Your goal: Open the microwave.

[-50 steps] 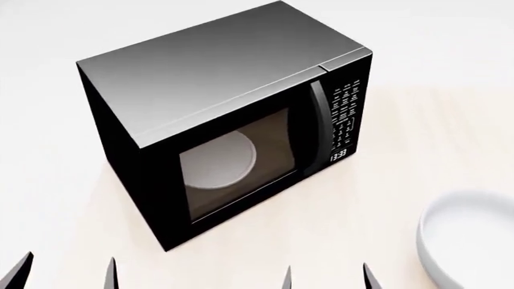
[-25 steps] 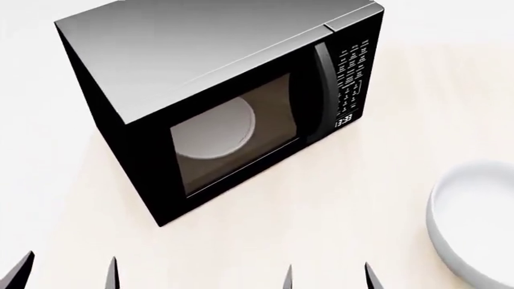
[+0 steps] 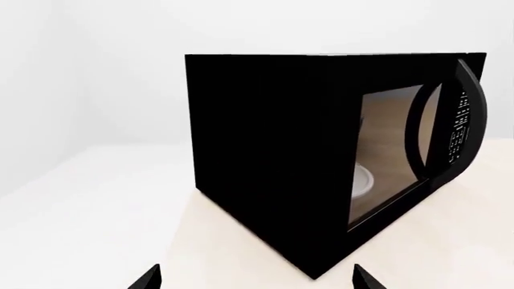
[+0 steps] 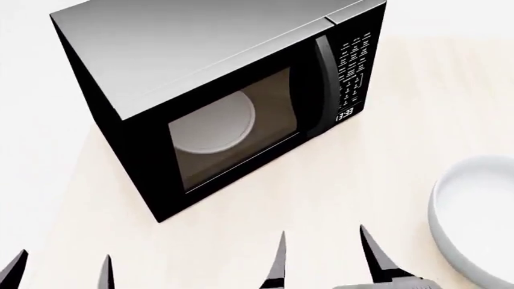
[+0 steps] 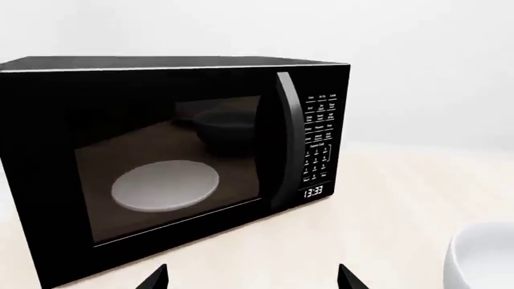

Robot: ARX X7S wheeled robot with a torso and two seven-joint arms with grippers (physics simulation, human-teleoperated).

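Note:
The microwave [image 4: 201, 78] is a black box with a grey top, standing on the pale table with its door shut. Its vertical handle [image 4: 324, 78] runs beside the keypad, whose clock reads 13:33, and a white turntable [image 4: 213, 129] shows through the glass. My right gripper [image 4: 325, 256] is open, near the front edge, short of the door and apart from it. My left gripper [image 4: 60, 271] is open too, low at the front left, facing the microwave's [image 3: 273, 156] dark side panel. In the right wrist view the handle [image 5: 287, 144] lies ahead of the open gripper [image 5: 253, 278].
A white bowl [image 4: 473, 211] sits on the table to the right of the microwave, close beside my right arm; it also shows as the bowl [image 5: 482, 259] in the right wrist view. A pale wall stands behind the microwave.
The head view has drawn closer to the microwave. My right gripper has risen forward into view toward the door; the left gripper's tips have barely moved.

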